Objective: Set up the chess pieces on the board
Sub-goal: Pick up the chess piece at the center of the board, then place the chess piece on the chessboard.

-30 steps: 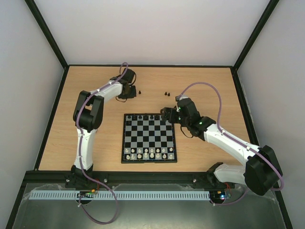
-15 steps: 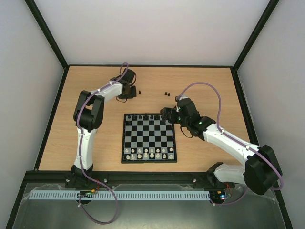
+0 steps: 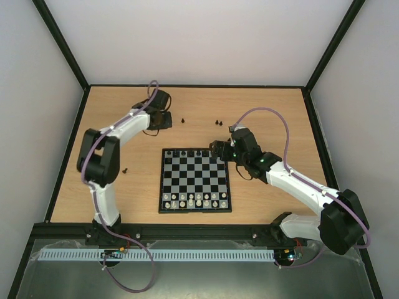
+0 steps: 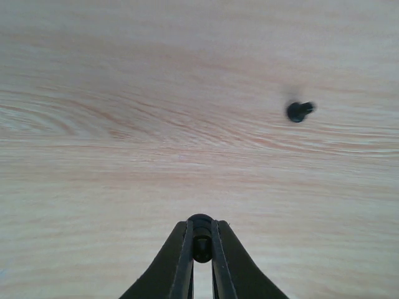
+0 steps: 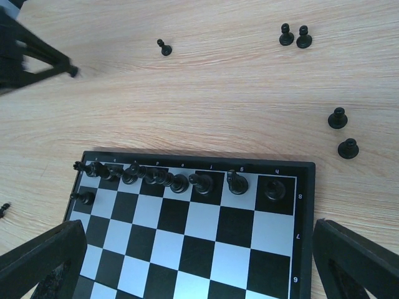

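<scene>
The left gripper is pinched tight on 1 small black piece, whose rounded top shows between the fingertips. It hangs over bare table beyond the board's far left corner, seemingly raised off the wood so the piece can be carried across. The right gripper is spread wide and holds nothing. It sits low over the board, probably parked so its camera covers the far rank. That rank is lined with black pieces, those at the left crowded and leaning, and 1 more sits on the second rank. 5 pawns stand on the table beyond the board, and 1 stray lies off its left edge. White pieces line the near side. The black pawn rank looks like the job in hand, so the held piece likely belongs there
</scene>
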Controlling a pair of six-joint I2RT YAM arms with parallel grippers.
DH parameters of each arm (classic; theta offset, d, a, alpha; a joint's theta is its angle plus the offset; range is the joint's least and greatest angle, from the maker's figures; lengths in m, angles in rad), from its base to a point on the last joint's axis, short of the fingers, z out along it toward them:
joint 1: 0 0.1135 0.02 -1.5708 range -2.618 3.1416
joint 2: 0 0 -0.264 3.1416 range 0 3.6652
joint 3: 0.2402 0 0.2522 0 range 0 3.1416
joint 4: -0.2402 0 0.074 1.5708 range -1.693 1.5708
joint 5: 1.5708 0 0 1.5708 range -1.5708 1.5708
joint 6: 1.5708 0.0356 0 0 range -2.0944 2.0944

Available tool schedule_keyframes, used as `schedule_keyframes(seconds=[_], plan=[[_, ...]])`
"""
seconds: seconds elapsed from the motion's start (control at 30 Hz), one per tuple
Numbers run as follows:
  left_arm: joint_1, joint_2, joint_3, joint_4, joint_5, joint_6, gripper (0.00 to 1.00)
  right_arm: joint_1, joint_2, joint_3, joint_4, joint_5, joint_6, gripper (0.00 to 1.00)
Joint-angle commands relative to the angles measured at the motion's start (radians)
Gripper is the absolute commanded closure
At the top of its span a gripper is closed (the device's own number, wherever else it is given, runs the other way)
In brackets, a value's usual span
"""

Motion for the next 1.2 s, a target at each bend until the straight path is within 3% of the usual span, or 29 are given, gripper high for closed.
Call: schedule_keyframes(seconds=[0.0,0.3,0.53,0.8,1.17], plan=[[-0.037,-0.204,-0.079,-0.025,-0.053,-0.004,0.93,-0.001,-0.007,-0.002,-0.013,-0.012,-0.01,0.0],[-0.179,-0.504,-0.343,-0.091,-0.067,-0.051,0.9,-0.001,-0.02,-0.004,-0.011,-0.03,-0.005,0.01],[-0.284,-0.626,-0.465,-0.133,-0.078,-0.11,0.9,-0.001,-0.031,-0.005,-0.012,-0.027,-0.003,0.01],[-0.386,-0.517,-0.453,-0.084,-0.098,-0.151,0.89,-0.002,-0.029,-0.005,-0.014,-0.021,-0.005,0.01],[-0.395,-0.343,-0.445,0.04,-0.118,-0.155,0.89,-0.001,-0.028,-0.004,-0.018,-0.011,-0.008,0.01]])
